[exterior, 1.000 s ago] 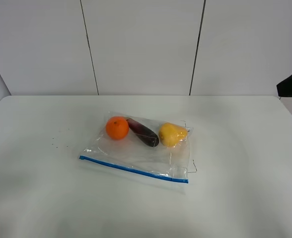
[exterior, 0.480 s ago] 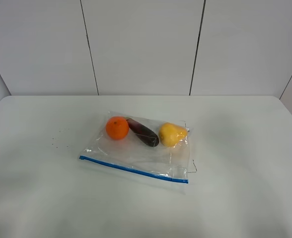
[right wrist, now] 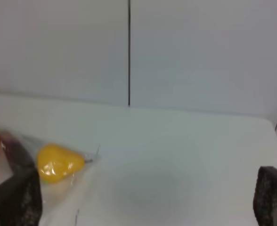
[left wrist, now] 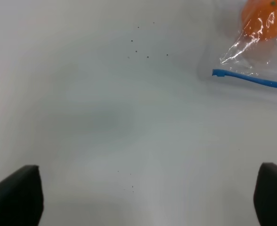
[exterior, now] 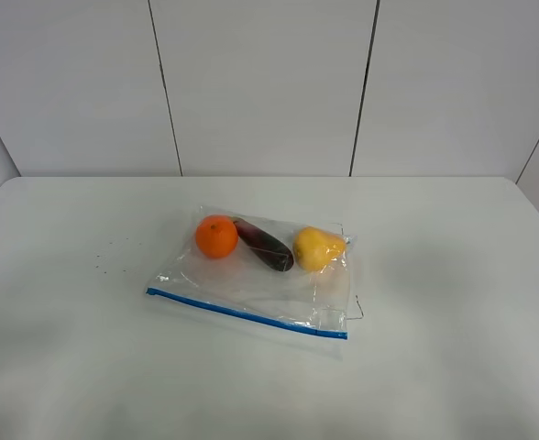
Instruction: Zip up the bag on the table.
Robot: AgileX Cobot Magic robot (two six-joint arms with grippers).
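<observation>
Both our grippers have their jaws spread wide with nothing between them: the left gripper hangs over bare table just off the bag's blue zipper strip, the right gripper is off to the side. We see the bag flat mid-table, holding an orange, something dark purple and a yellow fruit

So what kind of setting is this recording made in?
Probably a lab or test room, not a kitchen: a bare white table, plain white panelled wall, and only a clear zip bag of produce staged in the middle.
</observation>
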